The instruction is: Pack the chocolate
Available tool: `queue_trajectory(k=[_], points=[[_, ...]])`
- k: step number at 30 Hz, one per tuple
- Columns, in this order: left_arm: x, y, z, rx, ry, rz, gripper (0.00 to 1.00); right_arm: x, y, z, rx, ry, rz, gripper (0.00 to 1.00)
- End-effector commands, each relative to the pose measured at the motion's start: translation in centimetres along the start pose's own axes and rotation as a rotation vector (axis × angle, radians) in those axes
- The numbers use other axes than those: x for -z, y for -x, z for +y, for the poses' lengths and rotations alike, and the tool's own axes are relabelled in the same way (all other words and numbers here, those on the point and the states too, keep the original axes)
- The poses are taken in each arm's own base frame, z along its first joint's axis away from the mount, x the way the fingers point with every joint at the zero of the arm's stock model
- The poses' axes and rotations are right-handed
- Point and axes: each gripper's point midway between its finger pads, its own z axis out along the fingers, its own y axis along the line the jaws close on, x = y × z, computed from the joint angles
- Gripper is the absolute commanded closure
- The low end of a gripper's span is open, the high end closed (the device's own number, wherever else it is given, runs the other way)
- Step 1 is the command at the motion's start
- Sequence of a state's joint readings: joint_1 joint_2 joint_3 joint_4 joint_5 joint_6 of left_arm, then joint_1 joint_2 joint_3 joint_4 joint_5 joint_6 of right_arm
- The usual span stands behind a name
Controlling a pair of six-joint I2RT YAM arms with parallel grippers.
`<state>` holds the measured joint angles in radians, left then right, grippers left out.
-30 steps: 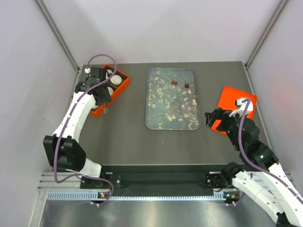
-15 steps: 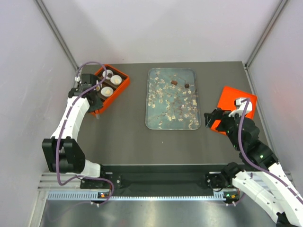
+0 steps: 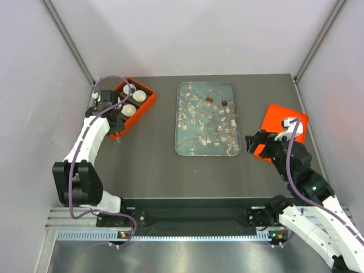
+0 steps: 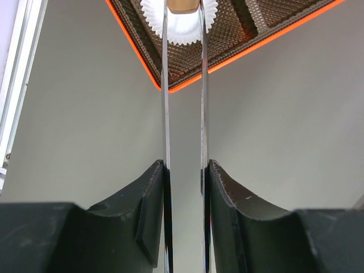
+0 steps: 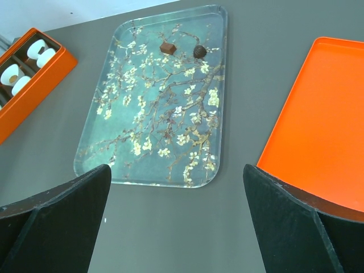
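— Over the orange box (image 5: 40, 91), what is the left end effector (image 4: 182, 12) doing?

— Its two thin fingers (image 4: 149, 210) are drawn close and clamped on a tan chocolate (image 4: 182, 4). They hold it right above a white paper cup (image 4: 179, 25) in a compartment by one corner of the box. The wrist view cuts off at the tips, so I cannot tell whether the piece touches the cup.

— So which step is in hand?

— Placing, I judge: one sweet going into its cup.

— And the rest of the chocolate?

— Two pieces lie to the right of the box, on the far end of the blossom tray (image 5: 153, 170). They are a blocky brown one (image 5: 166, 48) and a round dark one (image 5: 198, 52), near each other but not touching.

— The right end effector (image 5: 182, 227)?

— Spread wide and holding nothing. It hangs over the worktop (image 3: 148, 165), well to the right of the box, beyond the tray and beside the orange lid (image 5: 318, 125).

— What does the next move call for?

— Lower the tan piece squarely into the cup. Then part the fingers only a little, so the fluted paper isn't dragged, and lift straight up. After that come the two pieces on the tray. The lid looks like the last job.
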<state>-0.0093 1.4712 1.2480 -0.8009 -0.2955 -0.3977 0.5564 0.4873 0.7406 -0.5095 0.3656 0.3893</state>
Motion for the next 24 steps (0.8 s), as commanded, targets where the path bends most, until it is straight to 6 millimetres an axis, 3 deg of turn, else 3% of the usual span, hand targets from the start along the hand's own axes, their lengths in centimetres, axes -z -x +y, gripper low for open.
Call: queue_trajectory(k=[1,24], points=[[-0.4,1.4,-0.1,0.017,0.008,-0.061,0.62,-0.2,1.1,0.6,-0.016,0.016,-0.041,0.0],[-2.5,0.5,0.0,0.005,0.035,-0.039,0.56,0.0,1.3,0.3,-0.012,0.0,-0.052,0.0]])
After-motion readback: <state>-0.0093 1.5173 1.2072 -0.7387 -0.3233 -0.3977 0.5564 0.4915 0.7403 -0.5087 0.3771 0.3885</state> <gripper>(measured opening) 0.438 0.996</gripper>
